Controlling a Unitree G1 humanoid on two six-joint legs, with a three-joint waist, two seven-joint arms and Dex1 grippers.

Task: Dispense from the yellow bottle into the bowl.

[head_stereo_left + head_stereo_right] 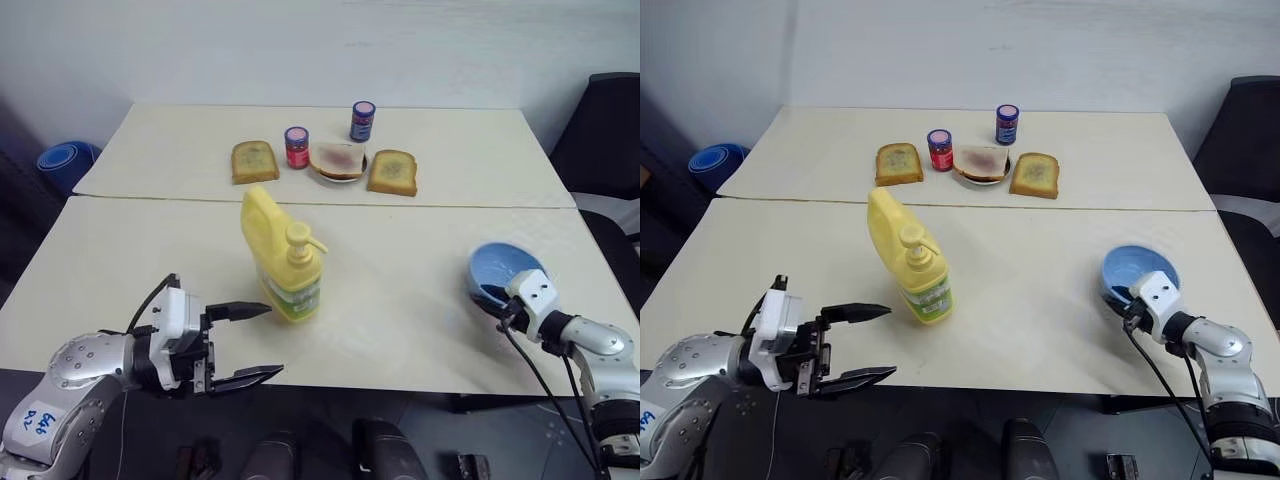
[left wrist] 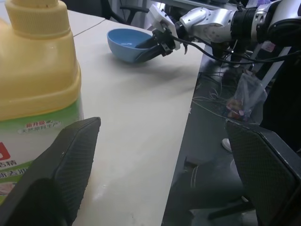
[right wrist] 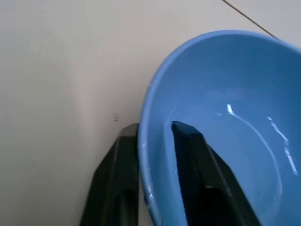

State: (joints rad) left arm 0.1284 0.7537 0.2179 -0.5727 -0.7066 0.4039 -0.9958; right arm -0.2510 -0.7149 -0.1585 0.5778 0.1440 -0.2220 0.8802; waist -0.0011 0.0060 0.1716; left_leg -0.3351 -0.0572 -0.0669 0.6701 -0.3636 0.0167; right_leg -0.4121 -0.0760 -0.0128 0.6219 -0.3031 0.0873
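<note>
The right pincer is closing on the near rim of the light-blue bowl, one finger inside, one outside. The bowl sits near the surface's right edge, well apart from the upright yellow bottle, which stands mid-surface just ahead of the wide-open, empty left pincer, the nearer arm.

In the left wrist view the yellow bottle is cut off by the frame edge, so its pump head and base are unseen, and its label print can be read only in part. Well away from the bottle, the right gripper is partly hidden behind the bowl rim.
</note>
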